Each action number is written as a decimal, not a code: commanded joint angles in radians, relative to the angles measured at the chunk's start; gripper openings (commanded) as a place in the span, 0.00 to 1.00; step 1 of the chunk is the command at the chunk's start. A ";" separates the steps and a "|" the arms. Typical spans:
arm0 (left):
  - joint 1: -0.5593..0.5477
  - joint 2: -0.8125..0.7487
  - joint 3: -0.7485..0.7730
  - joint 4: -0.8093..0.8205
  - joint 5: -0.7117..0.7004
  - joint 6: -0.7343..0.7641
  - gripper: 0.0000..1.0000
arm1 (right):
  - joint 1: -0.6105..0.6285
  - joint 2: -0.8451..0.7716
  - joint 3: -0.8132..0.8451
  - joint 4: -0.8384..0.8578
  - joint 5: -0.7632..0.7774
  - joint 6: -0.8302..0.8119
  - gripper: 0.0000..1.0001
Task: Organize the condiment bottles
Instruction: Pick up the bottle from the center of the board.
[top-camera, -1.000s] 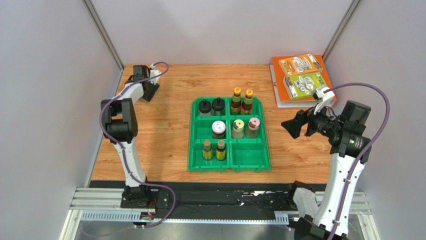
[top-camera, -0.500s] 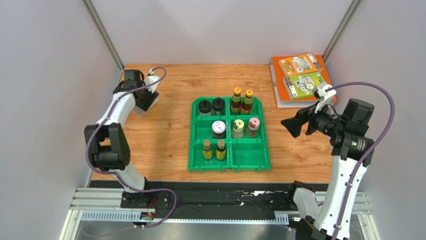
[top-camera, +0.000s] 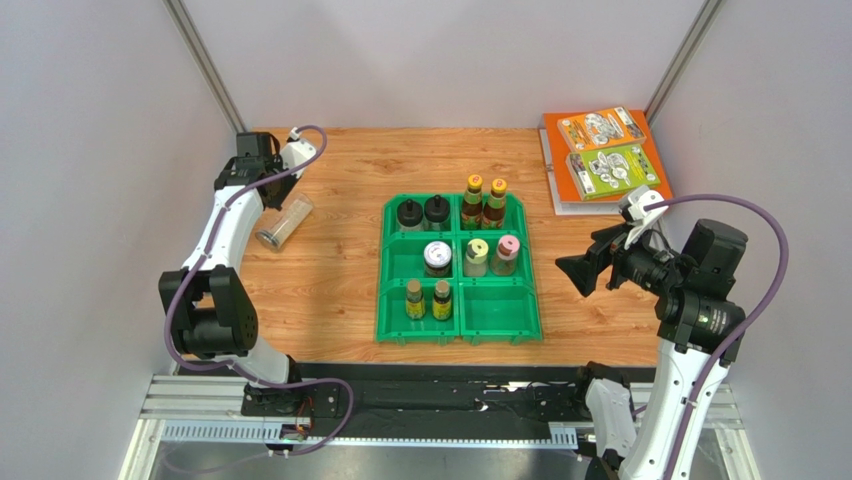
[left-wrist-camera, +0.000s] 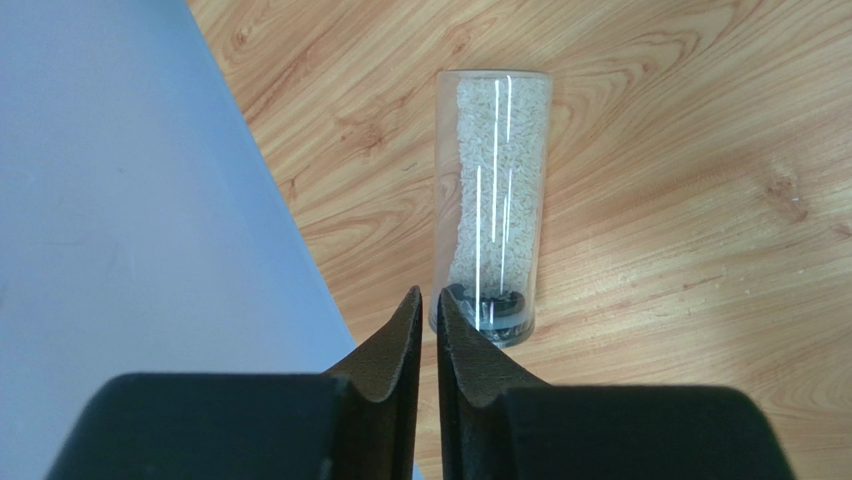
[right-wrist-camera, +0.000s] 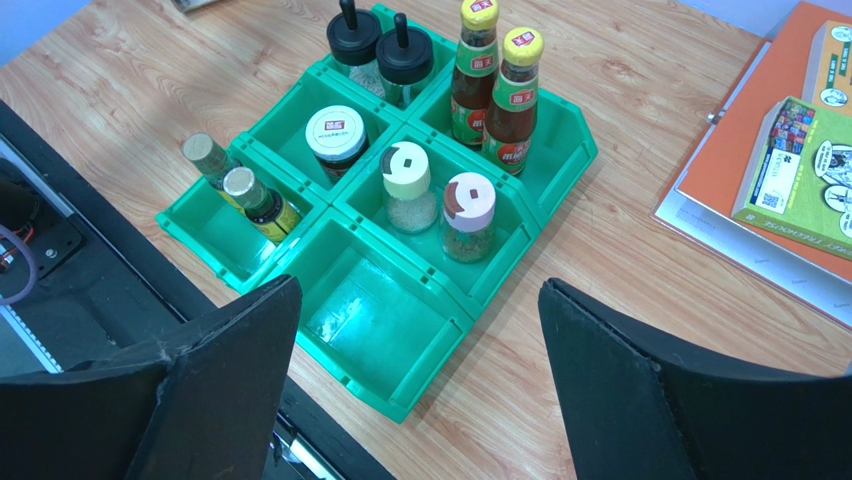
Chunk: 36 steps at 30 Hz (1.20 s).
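- Clear cylindrical jar of white granules (left-wrist-camera: 490, 200) lies on its side near the wooden worktop's (top-camera: 330, 270) left edge.
- Left gripper (left-wrist-camera: 428, 295): clenched, empty, tips well above the jar.
- Right gripper (right-wrist-camera: 418, 290): released, jaws wide, empty, above the worktop's right edge.

Top external: high above near edge, looking down on whole desk (top-camera: 330, 270). Left wrist: close on lying clear bottle (left-wrist-camera: 492, 200) at desk's left edge. Right wrist: farther, angled down; shares green bin (right-wrist-camera: 370, 320) with top.
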 joint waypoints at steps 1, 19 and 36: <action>0.020 -0.014 -0.004 0.009 -0.004 0.051 0.18 | 0.004 -0.012 0.001 -0.012 -0.019 -0.049 0.92; 0.258 0.032 -0.074 -0.172 0.618 0.123 0.99 | 0.004 -0.023 0.019 -0.037 -0.002 -0.050 0.92; 0.290 0.121 -0.163 0.113 0.527 0.129 0.99 | 0.004 -0.038 -0.010 -0.048 -0.002 -0.058 0.92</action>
